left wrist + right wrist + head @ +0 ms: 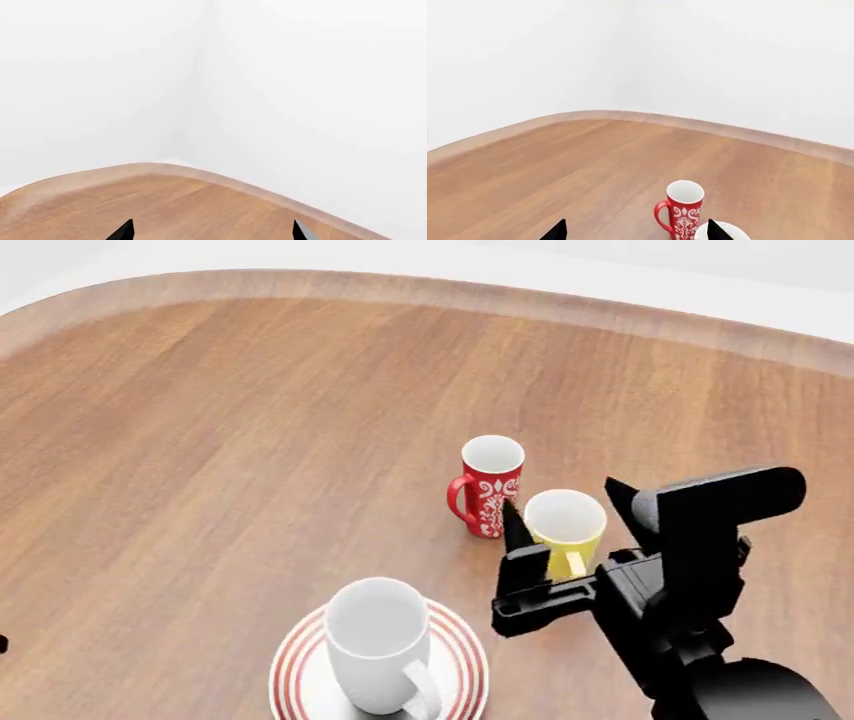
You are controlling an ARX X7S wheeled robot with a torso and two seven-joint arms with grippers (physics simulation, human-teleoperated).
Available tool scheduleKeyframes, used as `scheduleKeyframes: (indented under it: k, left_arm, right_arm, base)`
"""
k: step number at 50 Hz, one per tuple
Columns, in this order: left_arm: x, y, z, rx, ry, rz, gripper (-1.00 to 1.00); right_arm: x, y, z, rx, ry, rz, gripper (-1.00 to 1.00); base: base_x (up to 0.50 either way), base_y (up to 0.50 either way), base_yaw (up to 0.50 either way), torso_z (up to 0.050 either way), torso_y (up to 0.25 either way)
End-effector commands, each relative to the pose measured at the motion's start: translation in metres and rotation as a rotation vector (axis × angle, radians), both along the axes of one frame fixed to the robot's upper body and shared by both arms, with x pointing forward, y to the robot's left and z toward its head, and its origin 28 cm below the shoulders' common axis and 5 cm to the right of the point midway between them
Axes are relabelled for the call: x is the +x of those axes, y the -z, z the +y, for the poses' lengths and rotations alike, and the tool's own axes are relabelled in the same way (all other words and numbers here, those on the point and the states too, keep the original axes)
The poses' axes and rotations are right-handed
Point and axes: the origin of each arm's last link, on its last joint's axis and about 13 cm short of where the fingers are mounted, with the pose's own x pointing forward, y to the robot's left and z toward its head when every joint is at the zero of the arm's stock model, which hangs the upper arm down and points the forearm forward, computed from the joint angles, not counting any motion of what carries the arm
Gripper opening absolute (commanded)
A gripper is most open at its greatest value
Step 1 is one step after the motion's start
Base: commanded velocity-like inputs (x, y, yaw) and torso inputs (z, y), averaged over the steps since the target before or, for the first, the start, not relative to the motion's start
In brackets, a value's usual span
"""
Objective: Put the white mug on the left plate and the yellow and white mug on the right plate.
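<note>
Hovering with jaws spread, the right gripper is beside the yellow and white mug, right of the red mug. Nearer, the white mug stands on the left plate. Wooden table, white walls.

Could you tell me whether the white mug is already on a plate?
Yes. The white mug stands upright on a red-ringed plate in the head view.

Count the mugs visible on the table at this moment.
3. The white mug stands on a red-ringed plate nearest the robot; the yellow and white mug sits beside the right tool; the red floral mug is just behind it.
</note>
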Motion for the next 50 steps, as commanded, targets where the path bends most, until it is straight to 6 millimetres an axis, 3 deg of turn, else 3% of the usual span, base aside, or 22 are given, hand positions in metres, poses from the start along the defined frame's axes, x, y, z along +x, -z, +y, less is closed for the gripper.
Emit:
scheduleKeyframes:
  k: [1,8,29,35,41,50]
  left_arm:
    - [0.0,0.0,-0.001,0.0,0.002,-0.001,1.0]
    - [0.0,0.001,-0.001,0.004,0.004,-0.002,1.0]
    - [0.0,0.001,0.0,0.002,-0.001,-0.003,1.0]
    - [0.004,-0.001,0.001,-0.008,0.042,-0.028,1.0]
    - [0.003,-0.001,0.002,-0.008,0.038,-0.033,1.0]
    - [0.0,-0.001,0.001,-0.019,0.05,-0.032,1.0]
  right_arm:
    - [0.016,-0.005,-0.002,0.085,0.215,-0.015,1.0]
    - [0.031,0.006,0.001,-0.066,0.403,0.085,1.0]
    - [0.034,0.013,0.0,-0.082,0.415,0.122,1.0]
    - [0.071,-0.006,0.003,-0.145,0.397,0.157,1.0]
    - [0.108,-0.013,0.004,-0.146,0.347,0.154,1.0]
    - [0.111,-0.018,0.011,-0.188,0.333,0.229,1.0]
  base:
    - [0.0,0.0,0.0,0.0,0.0]
    - [0.0,0.0,0.0,0.0,0.0]
    - [0.0,0.0,0.0,0.0,0.0]
    - [0.0,0.0,0.0,0.0,0.0]
    - [0.0,0.0,0.0,0.0,0.0]
    - [0.0,0.0,0.0,0.0,0.0]
